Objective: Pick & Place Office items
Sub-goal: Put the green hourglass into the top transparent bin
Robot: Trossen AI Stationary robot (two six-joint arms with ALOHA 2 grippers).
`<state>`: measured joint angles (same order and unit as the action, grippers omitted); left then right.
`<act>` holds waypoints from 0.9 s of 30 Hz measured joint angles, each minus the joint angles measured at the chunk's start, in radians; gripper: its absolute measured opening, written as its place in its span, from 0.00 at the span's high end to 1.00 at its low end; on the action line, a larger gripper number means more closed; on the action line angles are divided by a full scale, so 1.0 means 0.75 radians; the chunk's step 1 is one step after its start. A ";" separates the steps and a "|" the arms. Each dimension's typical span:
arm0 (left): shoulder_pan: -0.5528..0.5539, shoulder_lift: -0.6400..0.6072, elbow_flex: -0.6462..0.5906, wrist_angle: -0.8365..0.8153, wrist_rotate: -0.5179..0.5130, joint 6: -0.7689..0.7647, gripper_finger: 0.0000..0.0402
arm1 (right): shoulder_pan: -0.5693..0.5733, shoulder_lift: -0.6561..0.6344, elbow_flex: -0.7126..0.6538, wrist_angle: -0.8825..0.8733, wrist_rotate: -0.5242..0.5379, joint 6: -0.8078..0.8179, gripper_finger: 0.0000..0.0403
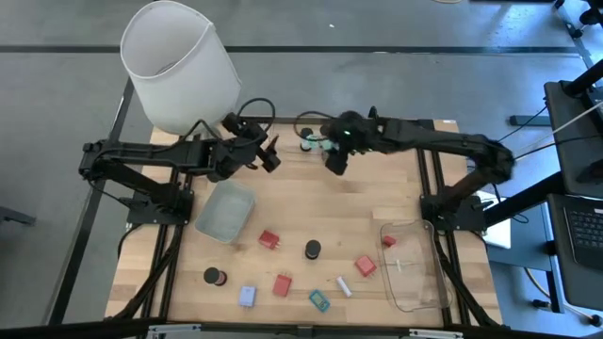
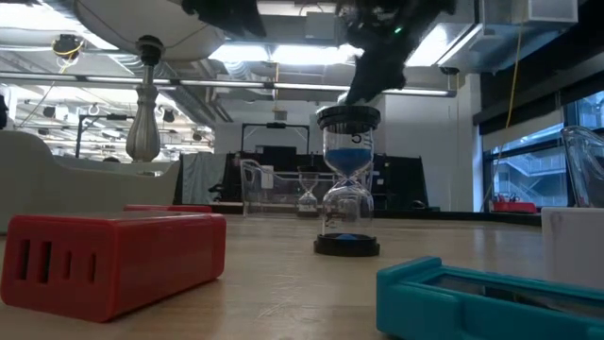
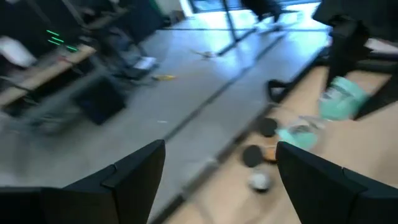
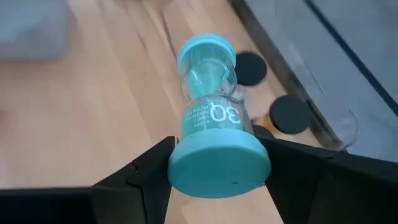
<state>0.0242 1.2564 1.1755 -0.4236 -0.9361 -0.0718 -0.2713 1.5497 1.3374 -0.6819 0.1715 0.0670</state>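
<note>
bright overhead light — blurred wrist view

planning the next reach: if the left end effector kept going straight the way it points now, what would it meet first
Probably the cluster of sand timers at the table's far edge: the open left end effector points toward two dark-capped timers, with the teal timer in the right end effector off to one side. Depth is unclear; it might pass above them.

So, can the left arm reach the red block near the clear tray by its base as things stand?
Probably yes: the left end effector is open and holds nothing, and bare table lies between it and the red block.
</note>
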 joint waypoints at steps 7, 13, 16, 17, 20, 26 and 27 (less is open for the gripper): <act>0.000 0.000 0.000 -0.002 -0.263 0.194 0.24 | -0.047 0.283 0.275 -0.259 -0.004 -0.101 0.48; 0.000 0.000 0.000 0.000 -0.391 0.284 0.24 | -0.077 0.363 0.339 -0.283 -0.009 -0.140 0.48; 0.000 0.000 0.000 0.000 -0.430 0.353 0.24 | -0.094 0.371 0.339 -0.287 -0.009 -0.140 0.48; 0.000 0.000 0.000 -0.001 -0.440 0.374 0.24 | -0.100 0.372 0.339 -0.288 -0.010 -0.141 0.48; 0.000 0.000 0.000 -0.001 -0.490 0.403 0.24 | -0.119 0.372 0.339 -0.278 -0.009 -0.141 0.48; 0.000 0.000 0.000 -0.001 -0.560 0.397 0.24 | -0.141 0.401 0.341 -0.275 -0.060 -0.134 0.48; 0.000 0.000 0.000 -0.001 -0.561 0.397 0.24 | -0.142 0.416 0.341 -0.277 -0.065 -0.134 0.48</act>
<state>0.0242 1.2564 1.1755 -0.4240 -1.3565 0.2260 -0.3778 1.8616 1.5929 -0.8894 0.1224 -0.0332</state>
